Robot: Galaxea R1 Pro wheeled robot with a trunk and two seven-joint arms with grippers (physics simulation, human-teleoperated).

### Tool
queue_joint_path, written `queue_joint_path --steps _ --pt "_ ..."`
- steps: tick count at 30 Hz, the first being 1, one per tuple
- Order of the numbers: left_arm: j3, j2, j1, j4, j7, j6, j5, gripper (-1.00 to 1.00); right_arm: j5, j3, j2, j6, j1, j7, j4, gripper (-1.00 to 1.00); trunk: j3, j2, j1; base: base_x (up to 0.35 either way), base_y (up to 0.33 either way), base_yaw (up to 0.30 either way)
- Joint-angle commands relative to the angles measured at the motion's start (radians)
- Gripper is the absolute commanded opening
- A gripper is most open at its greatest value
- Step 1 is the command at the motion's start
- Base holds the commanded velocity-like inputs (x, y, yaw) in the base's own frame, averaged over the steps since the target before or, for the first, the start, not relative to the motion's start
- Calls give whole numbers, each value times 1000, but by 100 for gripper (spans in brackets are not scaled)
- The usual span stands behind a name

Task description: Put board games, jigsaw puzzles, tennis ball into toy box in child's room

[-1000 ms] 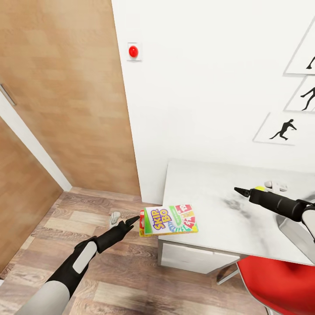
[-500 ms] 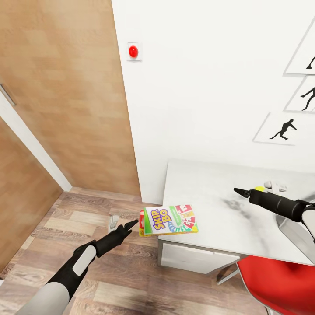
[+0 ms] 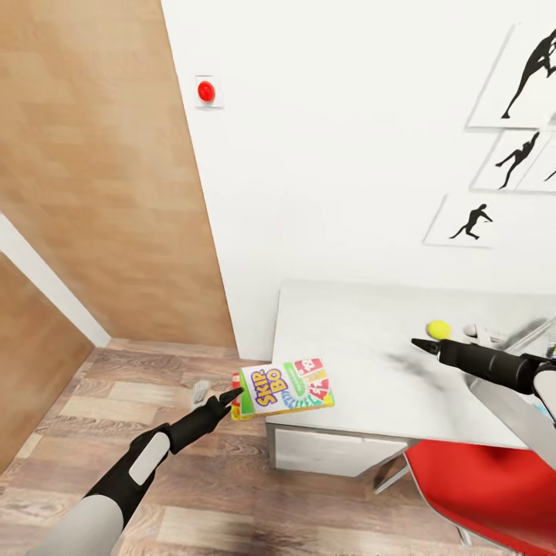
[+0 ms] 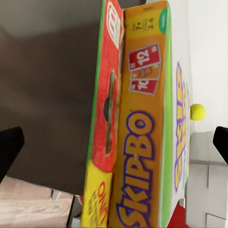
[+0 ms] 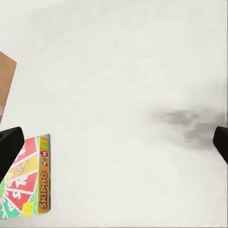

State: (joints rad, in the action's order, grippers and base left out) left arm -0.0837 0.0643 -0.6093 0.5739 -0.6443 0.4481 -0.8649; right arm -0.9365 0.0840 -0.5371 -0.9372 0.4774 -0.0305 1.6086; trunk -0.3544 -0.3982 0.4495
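White wall, wooden door at left, plank floor below. Table [image 3: 363, 363] with pale top fills the lower right; red chair [image 3: 479, 494] tucked at its near edge. Skip-Bo board game [image 3: 284, 388] lies flat at the table's near left corner, overhanging the left edge, a second red-and-yellow flat box under or beside it, cannot tell which. Long axis of the box runs roughly away from the left gripper [image 3: 232, 398], whose tips sit just at the overhanging end; left wrist view looks along the box's narrow side with both fingertips wide apart either side of it, not closed on it. Left arm plainly the nearer; judged next move is a closing pinch on that end. Right gripper [image 3: 421, 344] hovers over mid-table, fingers apart in its wrist view, nothing between them. Tennis ball [image 3: 439, 330] rests toward the far right of the tabletop, just beyond the right gripper. Versus half a second back: the head view has swung right, so wall pictures and ball show more fully; box and arms hold about the same relation.
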Motion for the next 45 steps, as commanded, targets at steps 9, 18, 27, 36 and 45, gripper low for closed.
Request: queue_joint_path --steps 9,18,27,36,45 --pt "-4 0 -2 -2 1 6 -10 100 -4 2 0 -16 1 -3 0 100 -2 -2 1 0 0 -104" --pt "-5 0 -3 -3 2 6 -10 100 -4 3 0 -19 1 -3 0 100 -2 -2 1 0 0 -30" --pt "-5 0 -3 -3 2 6 -10 100 -4 3 0 -20 1 -3 0 100 -2 -2 1 0 0 -10" --pt "-6 0 -3 -3 2 6 -9 100 -4 2 0 -21 1 -3 0 100 -2 -2 1 0 0 -90" --pt "-7 0 -3 -3 1 6 -9 100 -4 2 0 -21 1 -3 0 100 -2 -2 1 0 0 -40"
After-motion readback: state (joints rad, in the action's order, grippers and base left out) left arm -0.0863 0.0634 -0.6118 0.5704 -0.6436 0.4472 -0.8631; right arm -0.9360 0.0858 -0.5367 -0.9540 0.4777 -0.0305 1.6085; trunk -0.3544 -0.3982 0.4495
